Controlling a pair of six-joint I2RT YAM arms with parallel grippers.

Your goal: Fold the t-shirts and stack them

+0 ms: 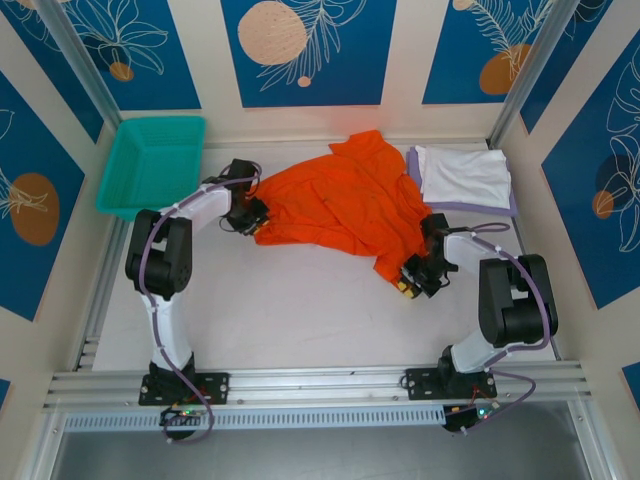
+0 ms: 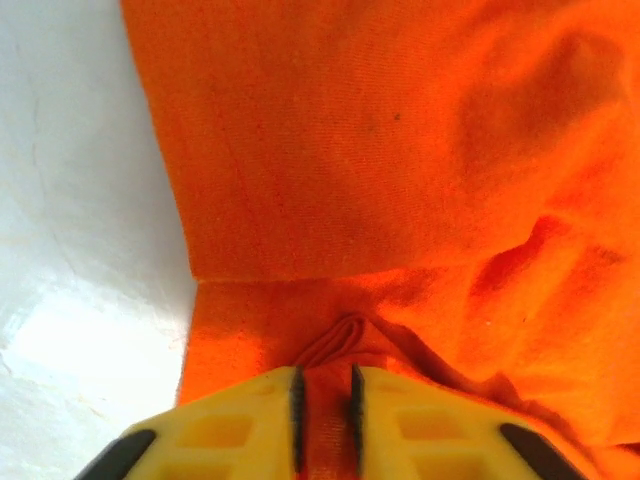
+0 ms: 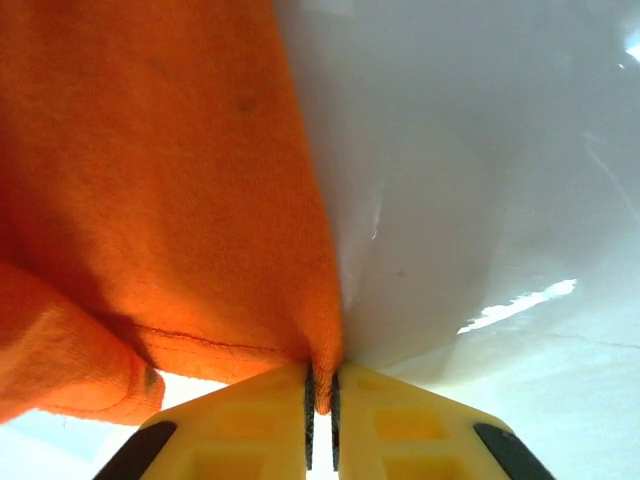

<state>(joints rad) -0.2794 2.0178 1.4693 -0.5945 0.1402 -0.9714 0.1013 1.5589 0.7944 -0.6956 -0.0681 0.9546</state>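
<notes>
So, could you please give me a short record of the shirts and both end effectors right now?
Shirt in hand: bright orange cloth t-shirt, crumpled on the white table
Left end effector: shut on its left edge
Right end effector: shut on its near-right hem
Stack: white folded t-shirt atop pale lavender folded t-shirt, far right
Teal plastic mesh basket: far left corner

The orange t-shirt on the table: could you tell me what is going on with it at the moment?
Both arms hold the orange t-shirt, lying rumpled mid-table and not yet folded. The left gripper pinches its left edge, the right gripper its near-right end. The folded white t-shirt rests on the lavender t-shirt at the far right.
</notes>
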